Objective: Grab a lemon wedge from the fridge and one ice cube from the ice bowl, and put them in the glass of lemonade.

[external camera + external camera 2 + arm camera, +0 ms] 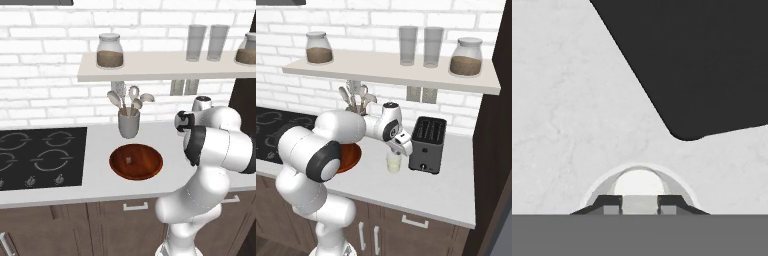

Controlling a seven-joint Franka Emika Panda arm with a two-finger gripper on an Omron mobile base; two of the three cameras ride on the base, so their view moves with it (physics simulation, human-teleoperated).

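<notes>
The end effector (pixel 398 151) is seen poised directly above the glass of lemonade (pixel 393 163) on the counter (pixel 426 192), just beside the toaster (pixel 427 145). Between its nearly closed fingertips (pixel 611 201) something pale is glimpsed; whether it is gripped cannot be told. An ice cube (pixel 129 160) lies in the ice bowl (pixel 136 161).

The wooden bowl (pixel 136 161) sat upright on the pale counter, round, shallow and reddish-brown, just in front of the grey cup of utensils. One tiny pale ice cube (pixel 129 160) lay near its middle. The small clear glass of lemonade (pixel 393 162) stood upright farther right, just beside the black toaster, holding pale yellow liquid, well apart from the bowl.
</notes>
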